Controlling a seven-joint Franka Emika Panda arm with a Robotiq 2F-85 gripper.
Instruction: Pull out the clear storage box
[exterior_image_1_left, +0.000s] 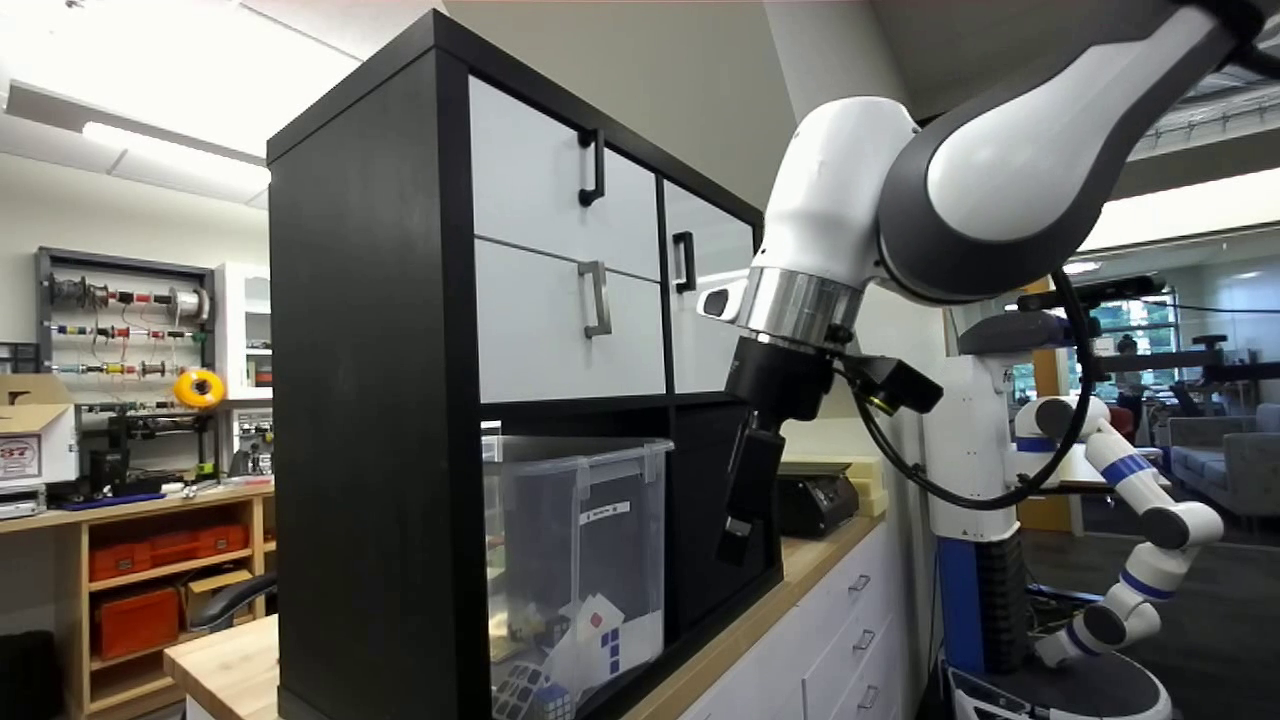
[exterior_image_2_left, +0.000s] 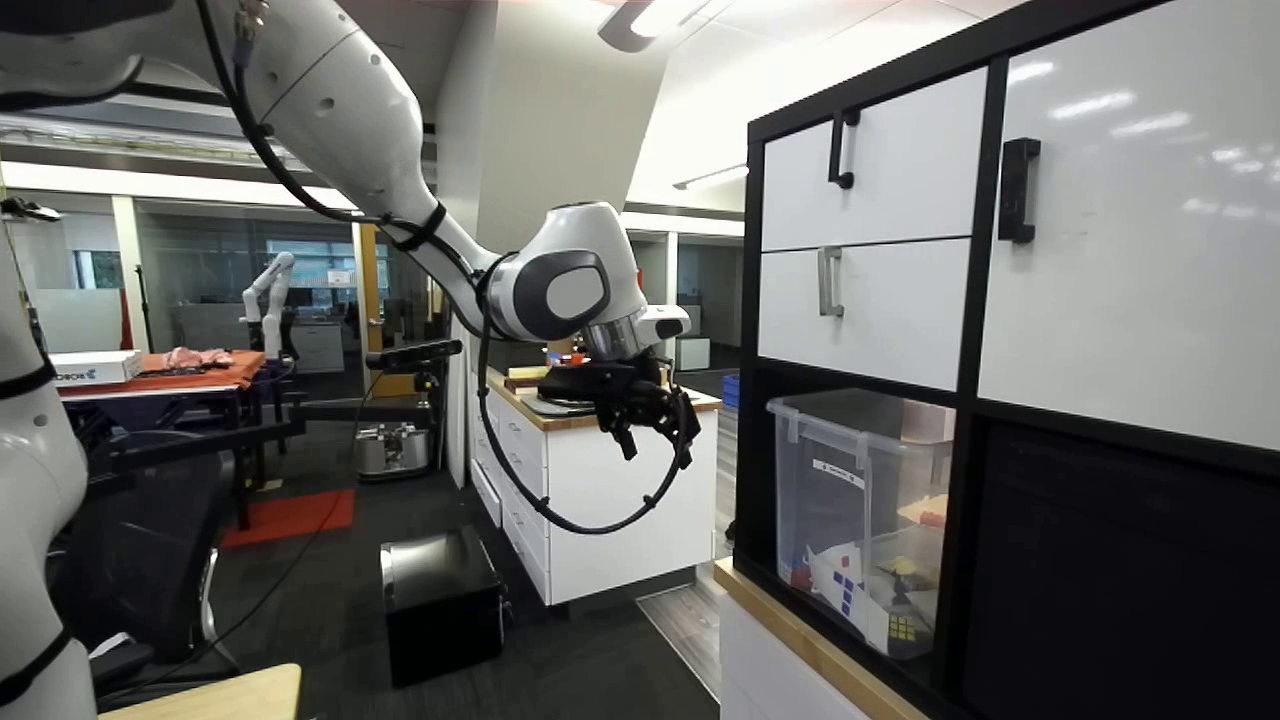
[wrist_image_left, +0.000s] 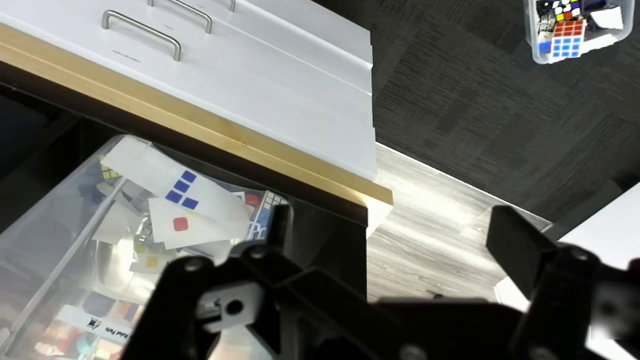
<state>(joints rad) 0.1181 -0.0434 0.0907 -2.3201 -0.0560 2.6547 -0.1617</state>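
The clear storage box (exterior_image_1_left: 622, 555) sits in the lower open compartment of the black shelf. White items and cubes show through its walls, and a white label is on its front wall. It also shows in an exterior view (exterior_image_2_left: 818, 500) and at the left of the wrist view (wrist_image_left: 45, 240). My gripper (exterior_image_1_left: 735, 535) hangs in front of the shelf, pointing down, apart from the box. In an exterior view the gripper (exterior_image_2_left: 656, 448) is off to the box's side. In the wrist view the gripper (wrist_image_left: 392, 225) has its fingers wide apart with nothing between them.
The black shelf (exterior_image_1_left: 360, 400) has white drawer fronts (exterior_image_1_left: 560, 330) with handles above the box. A wooden ledge (exterior_image_2_left: 810, 640) runs under the shelf, over white drawers. A white counter (exterior_image_2_left: 640, 500) stands farther back. A small bin of cubes (wrist_image_left: 567, 40) shows in the wrist view.
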